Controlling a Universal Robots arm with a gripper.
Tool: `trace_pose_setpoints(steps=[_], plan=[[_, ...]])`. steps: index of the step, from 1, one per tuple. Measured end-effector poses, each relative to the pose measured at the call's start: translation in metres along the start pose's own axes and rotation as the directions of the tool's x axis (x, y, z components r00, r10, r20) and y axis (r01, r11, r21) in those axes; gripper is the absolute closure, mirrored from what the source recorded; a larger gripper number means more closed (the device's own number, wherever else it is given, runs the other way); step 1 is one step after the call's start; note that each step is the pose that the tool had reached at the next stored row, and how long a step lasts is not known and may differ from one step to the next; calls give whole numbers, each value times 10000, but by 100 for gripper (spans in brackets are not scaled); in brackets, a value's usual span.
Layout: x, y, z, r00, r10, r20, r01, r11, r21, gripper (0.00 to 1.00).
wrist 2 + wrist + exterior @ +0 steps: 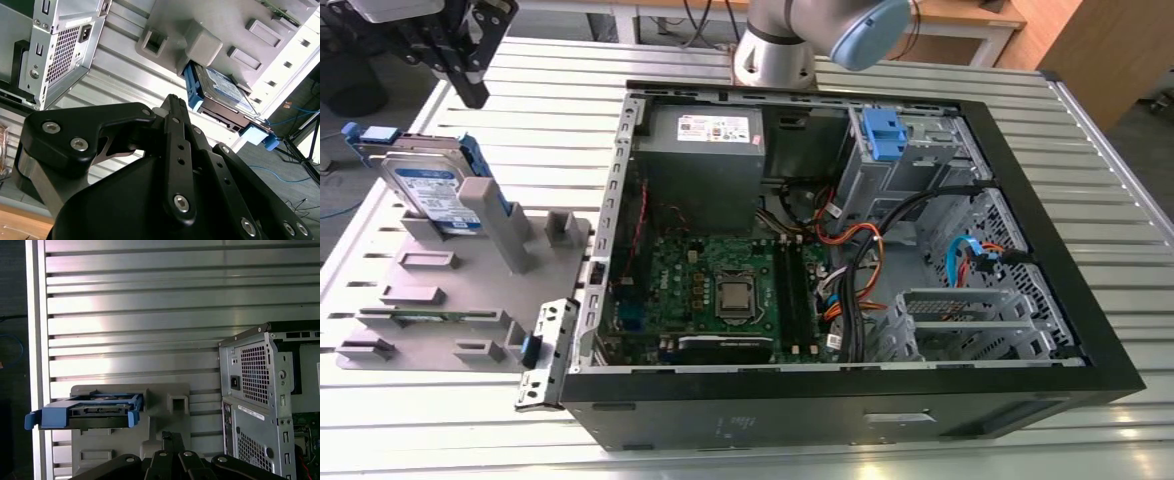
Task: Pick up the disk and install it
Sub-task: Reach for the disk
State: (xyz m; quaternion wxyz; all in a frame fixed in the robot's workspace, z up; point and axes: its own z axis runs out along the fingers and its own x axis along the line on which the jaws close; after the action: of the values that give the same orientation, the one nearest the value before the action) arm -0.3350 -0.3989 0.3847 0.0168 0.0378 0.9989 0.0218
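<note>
**Item 1. Table** (440, 420): ribbed silver metal; it carries everything listed below.

**Item 2. Computer case** (854, 410): black tower lying on its side with the side panel off, at the centre of the exterior view's dial. Inside:
- Green motherboard (720, 280) toward seven o'clock.
- Grey power supply (700, 150) with a white sticker toward eleven o'clock.
- Blue bracket (883, 135) in the drive bay toward one o'clock.
- Orange and black cables running between the bays.

The perforated rear panel of the case appears in both wrist views (60, 45) (255, 390).

**Item 3. Grey fixture** (440, 310): flat moulded holder with raised blocks and slots. It lies on the table at nine o'clock from the case, just beside it.

**Item 4. Disk** (434, 190): silver hard drive with a white and blue label, clipped in a blue plastic bracket.
- It stands on edge and tilted in the far end of the fixture, leaning on a grey upright post.
- It sits at ten o'clock on the exterior dial, outside the case and not installed.
- It also appears in the second wrist view (225, 87) and edge-on in the first wrist view (95, 412).

**Item 5. Gripper** (470, 95): black, hanging above the disk at about one o'clock from it.
- It is near the disk but apart from it, touching nothing.
- In the first wrist view (172, 436) the jaws look pressed together and hold nothing.
- Its linkage is in the second wrist view (172, 97).

**Item 6. Arm** (787, 40): silver column with a blue cap, beyond the case at twelve o'clock.
</note>
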Motion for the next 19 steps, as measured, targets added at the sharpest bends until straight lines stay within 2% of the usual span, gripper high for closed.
trace_pose_setpoints(steps=[7,19], plan=[[30,-3,10,10000,1,1,-1,10000,0,89],[189,-18,90,10000,0,1,0,10000,0,89]])
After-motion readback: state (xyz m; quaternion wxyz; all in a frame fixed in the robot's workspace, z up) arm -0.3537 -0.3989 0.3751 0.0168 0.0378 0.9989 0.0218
